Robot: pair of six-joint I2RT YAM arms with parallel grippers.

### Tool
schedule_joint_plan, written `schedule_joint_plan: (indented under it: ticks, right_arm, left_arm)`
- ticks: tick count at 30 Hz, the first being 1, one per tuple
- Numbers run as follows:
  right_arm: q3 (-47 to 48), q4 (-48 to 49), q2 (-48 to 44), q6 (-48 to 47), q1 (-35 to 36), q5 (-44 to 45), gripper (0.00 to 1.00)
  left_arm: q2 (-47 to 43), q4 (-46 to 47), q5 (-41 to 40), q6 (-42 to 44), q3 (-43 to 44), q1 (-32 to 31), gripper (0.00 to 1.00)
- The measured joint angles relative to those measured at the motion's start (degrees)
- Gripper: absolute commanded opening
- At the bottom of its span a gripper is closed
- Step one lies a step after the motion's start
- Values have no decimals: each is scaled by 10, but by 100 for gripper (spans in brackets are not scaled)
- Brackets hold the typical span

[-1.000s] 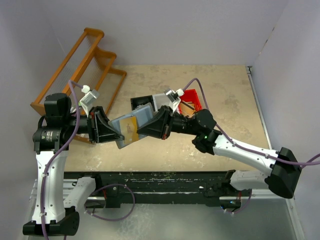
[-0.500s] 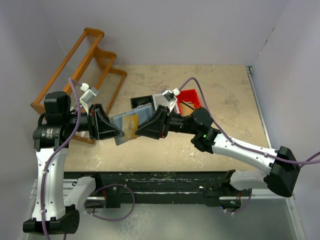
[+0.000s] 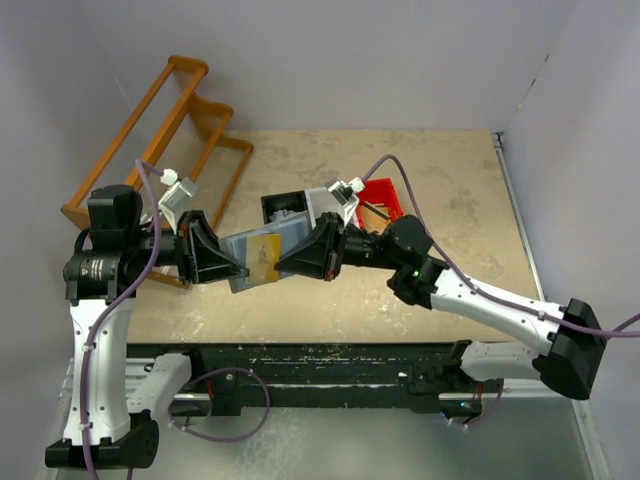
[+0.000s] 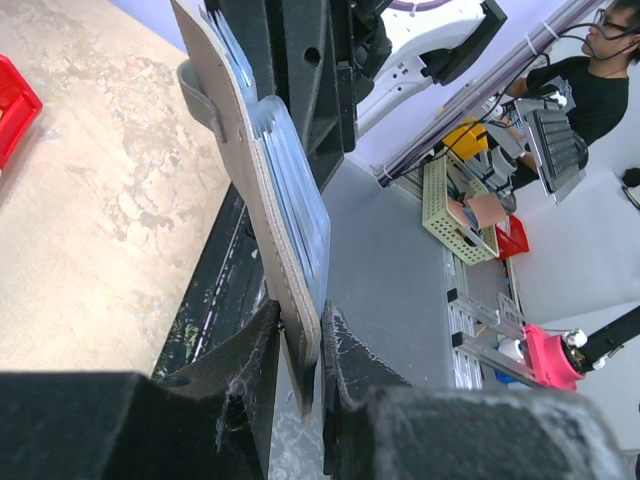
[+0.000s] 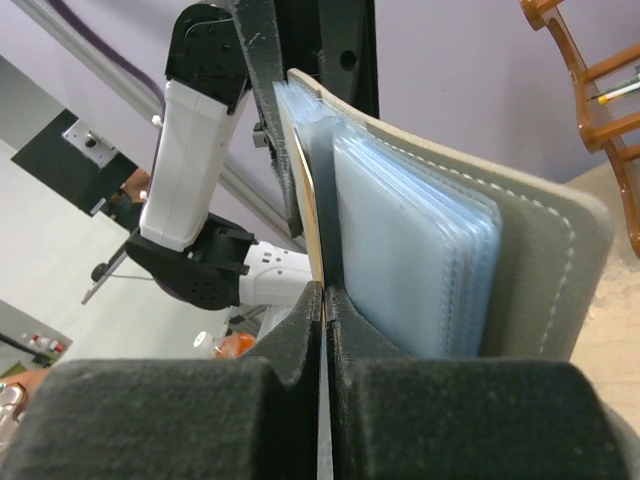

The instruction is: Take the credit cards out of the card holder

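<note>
The left gripper (image 4: 300, 350) is clamping one edge of the holder (image 3: 243, 255), its two fingers pressing on either side of the grey cover. It is carrying the holder open and on edge in the air over the near half of the table (image 3: 450, 200). Facing it from the other side, the right gripper (image 5: 322, 310) is pinching fully closed on a thin card (image 3: 265, 258). The card's tan edge is showing just beside the stack of clear sleeves (image 5: 410, 230). The two grippers are sitting nearly nose to nose with the holder between them.

The step in hand appears to be drawing this card out. It will probably go best if the right gripper is pulling straight back along the card's own plane, away from the left gripper, while the left is holding firm and not following. Any twist would likely be wedging the card against the sleeve mouth or bending it. The pinch is covering only a narrow strip at the card's edge, so a slow, even pull seems wiser than a quick one. If the holder is flexing or sliding in the left fingers, the card is likely dragging its sleeve along. Whether the fingers are catching sleeve plastic as well cannot be told. How many cards are left inside is hidden.

Further back, a black bin (image 3: 283, 203) and a red bin (image 3: 385, 195) are resting on the table, either looking a likely drop spot. A wooden rack (image 3: 170, 130) is standing at the far left.
</note>
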Motion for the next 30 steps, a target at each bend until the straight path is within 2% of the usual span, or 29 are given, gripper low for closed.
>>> schedule_joint_plan:
  ticks: [8,19,22,30]
  right_arm:
    - [4,-59,-38,-29,-4,2,0]
    - [4,-190,-57,-63,-66,2,0]
    - [4,-233,-56,-73,-104,0,0]
    - [3,-361,-56,-111,-261,0,0]
  left_arm:
    - [16,-45,-16,51,13,-3,0]
    - [31,-76,-99,94,16,-3,0]
    - [36,-77,-144,105,16,-3,0]
    - [50,-65,-276,123,-19,-3,0]
